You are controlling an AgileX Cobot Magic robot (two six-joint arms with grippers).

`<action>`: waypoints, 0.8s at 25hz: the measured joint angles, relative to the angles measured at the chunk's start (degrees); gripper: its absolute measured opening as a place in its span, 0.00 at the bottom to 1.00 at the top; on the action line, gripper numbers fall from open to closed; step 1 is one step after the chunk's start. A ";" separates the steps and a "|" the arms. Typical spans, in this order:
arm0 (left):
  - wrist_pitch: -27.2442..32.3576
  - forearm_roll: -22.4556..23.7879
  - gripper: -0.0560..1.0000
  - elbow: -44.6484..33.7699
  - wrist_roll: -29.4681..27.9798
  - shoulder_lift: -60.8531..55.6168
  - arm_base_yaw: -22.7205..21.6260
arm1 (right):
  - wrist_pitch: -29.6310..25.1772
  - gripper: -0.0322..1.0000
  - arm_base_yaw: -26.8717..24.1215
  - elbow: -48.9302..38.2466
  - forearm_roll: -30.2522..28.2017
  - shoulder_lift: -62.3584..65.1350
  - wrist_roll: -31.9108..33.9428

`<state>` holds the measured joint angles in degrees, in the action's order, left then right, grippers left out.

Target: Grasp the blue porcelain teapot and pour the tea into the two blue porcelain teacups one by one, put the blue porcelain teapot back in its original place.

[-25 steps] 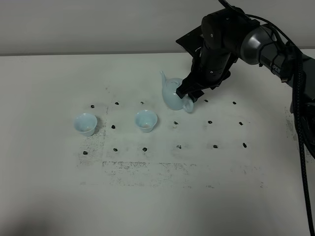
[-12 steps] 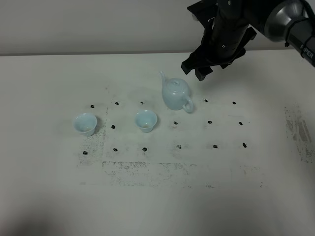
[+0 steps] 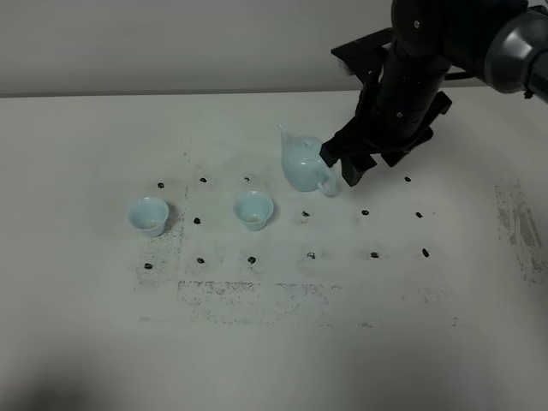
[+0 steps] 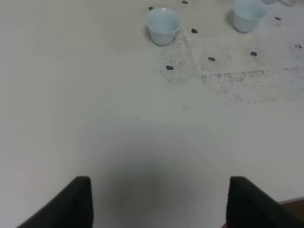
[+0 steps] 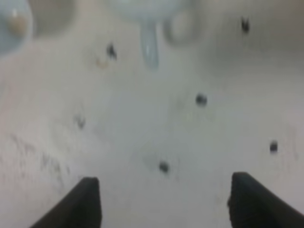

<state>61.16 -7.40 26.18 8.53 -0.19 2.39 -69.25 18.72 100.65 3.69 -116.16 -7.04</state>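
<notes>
Porcelain gleams in the high view: the blue porcelain teapot (image 3: 301, 163) stands on the tabletop (image 3: 86, 325), with the right gripper (image 3: 342, 168) raised well above and away from its handle and the two blue porcelain teacups (image 3: 148, 215) (image 3: 253, 210) apart. In the left wrist view, the left gripper (image 4: 156, 194) is spread wide and empty. The blurred right wrist view shows the jaws wide, facing the handle. They should straddle the loop squarely before closing.

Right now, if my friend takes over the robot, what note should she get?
Left gripper: open, empty, over the bare white table.
Right gripper: open, empty, raised above the table, away from the loop handle of the pale-blue round porcelain teapot.
Teapot: upright on the table, not held.
The two small pale-blue handleless porcelain teacups stand upright on its spout side, one nearer, one farther.
Done: cannot tell whether tea has been poured; the cups' insides are too small to read.
Left: if the cups are empty, grasp the handle, fill each cup, set the teapot back.
</notes>
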 joint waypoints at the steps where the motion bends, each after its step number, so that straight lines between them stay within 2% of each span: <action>1: 0.00 0.00 0.63 0.00 0.00 0.00 0.00 | 1.34 0.61 0.00 -2.05 -0.17 1.52 0.00; 5: 0.00 0.00 0.63 0.00 0.00 0.00 0.00 | 11.28 0.61 -0.25 -8.98 -0.43 4.22 0.00; 7: 0.00 0.00 0.63 0.00 0.00 0.00 0.00 | 13.49 0.61 -0.31 -10.25 -0.43 3.65 0.00; 15: 0.00 0.00 0.63 0.00 0.00 0.00 0.00 | 16.54 0.61 -1.26 -10.20 -0.35 -0.59 -4.72; 17: 0.00 0.00 0.63 0.00 0.00 0.00 0.00 | 15.90 0.61 -1.30 -8.69 0.72 -1.84 -6.14; 20: 0.00 0.00 0.63 0.00 0.00 0.00 0.00 | 12.04 0.61 -1.30 -4.31 2.58 -4.83 -7.18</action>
<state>61.16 -7.40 26.18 8.53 -0.19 2.39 -57.21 17.42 96.34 6.27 -120.99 -14.22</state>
